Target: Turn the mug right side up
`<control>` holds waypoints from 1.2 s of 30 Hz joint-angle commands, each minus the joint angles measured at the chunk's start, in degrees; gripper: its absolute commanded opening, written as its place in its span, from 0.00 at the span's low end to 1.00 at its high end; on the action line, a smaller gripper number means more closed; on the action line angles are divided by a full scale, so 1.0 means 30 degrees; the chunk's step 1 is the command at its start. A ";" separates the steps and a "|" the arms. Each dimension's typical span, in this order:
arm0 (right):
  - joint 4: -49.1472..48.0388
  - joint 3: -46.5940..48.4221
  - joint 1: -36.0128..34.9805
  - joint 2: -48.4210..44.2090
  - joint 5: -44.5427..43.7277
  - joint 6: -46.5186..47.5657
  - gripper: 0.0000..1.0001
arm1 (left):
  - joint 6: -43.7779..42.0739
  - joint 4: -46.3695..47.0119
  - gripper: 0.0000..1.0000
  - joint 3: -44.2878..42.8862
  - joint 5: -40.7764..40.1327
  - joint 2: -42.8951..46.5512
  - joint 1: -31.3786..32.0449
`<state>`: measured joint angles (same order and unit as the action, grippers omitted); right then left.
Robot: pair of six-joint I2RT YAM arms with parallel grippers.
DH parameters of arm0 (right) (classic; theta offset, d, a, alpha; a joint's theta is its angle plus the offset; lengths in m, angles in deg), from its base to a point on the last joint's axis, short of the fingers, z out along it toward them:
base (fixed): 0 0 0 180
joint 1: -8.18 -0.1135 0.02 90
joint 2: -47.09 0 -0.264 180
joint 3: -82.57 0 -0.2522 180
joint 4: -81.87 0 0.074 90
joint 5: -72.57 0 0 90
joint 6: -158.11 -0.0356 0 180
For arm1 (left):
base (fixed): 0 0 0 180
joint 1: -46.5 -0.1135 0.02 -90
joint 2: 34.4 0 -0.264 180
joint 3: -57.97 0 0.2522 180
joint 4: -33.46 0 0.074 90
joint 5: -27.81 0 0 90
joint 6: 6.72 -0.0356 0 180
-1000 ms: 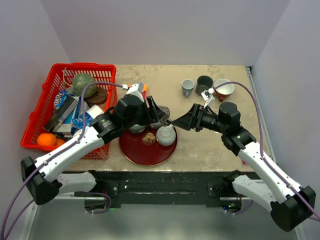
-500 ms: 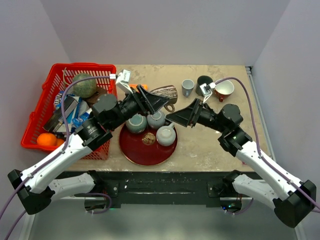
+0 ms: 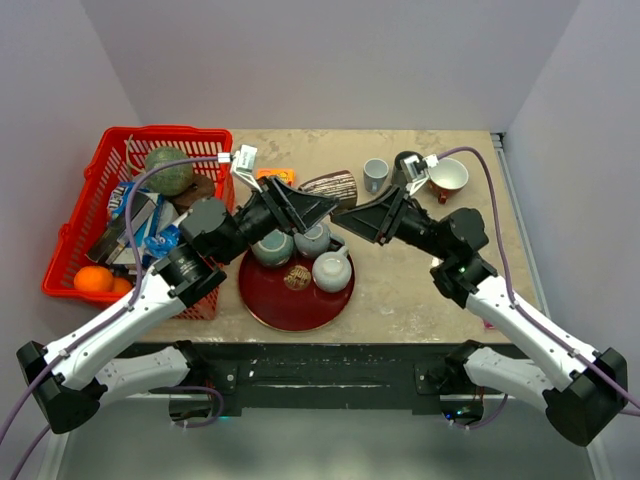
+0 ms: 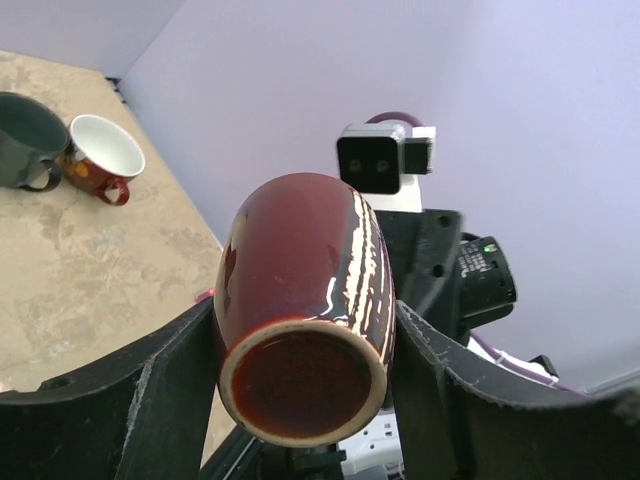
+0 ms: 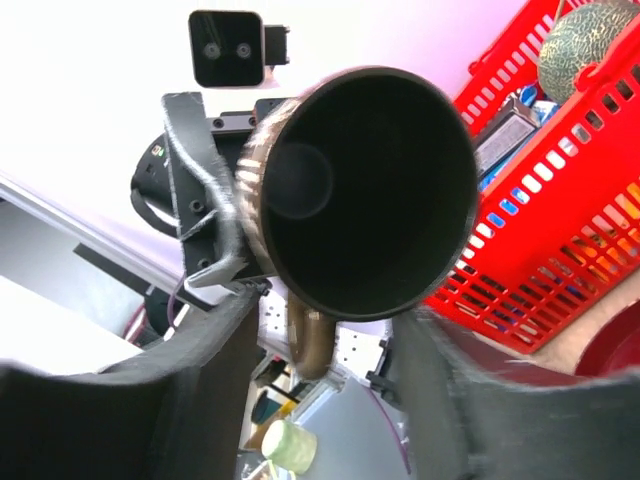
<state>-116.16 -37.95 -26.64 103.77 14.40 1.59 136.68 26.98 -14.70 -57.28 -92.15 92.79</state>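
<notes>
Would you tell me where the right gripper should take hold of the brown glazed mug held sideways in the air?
Probably the handle of the brown glazed mug, one finger on each side of it. The left gripper clamps the base end, the mouth faces the right gripper, and the handle hangs underneath, with both its sides free.

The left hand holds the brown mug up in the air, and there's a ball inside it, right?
No ball. The left gripper does hold the brown mug in the air, but the right wrist view looks straight inside: it is empty.
</notes>
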 commanded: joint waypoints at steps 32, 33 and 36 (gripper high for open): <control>1.9351 0.8637 -0.0081 0.0586 -1.5993 1.0419 0.00 | -0.5701 -0.8609 0.99 -0.1631 -0.5326 0.0766 -0.0017; 2.0024 0.9161 0.0065 0.0848 -1.6901 1.0687 0.00 | -0.5761 -0.9017 0.99 -0.1631 -0.5443 0.0766 -0.0017; 2.2137 0.9634 0.1438 0.1786 -2.0186 1.1888 0.00 | -0.5849 -0.9547 0.99 -0.1602 -0.5562 0.0678 -0.0017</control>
<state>-59.92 -12.82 -26.49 106.46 -28.33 30.05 121.58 2.70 -17.35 -70.07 -90.78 92.44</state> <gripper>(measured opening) 0.114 0.992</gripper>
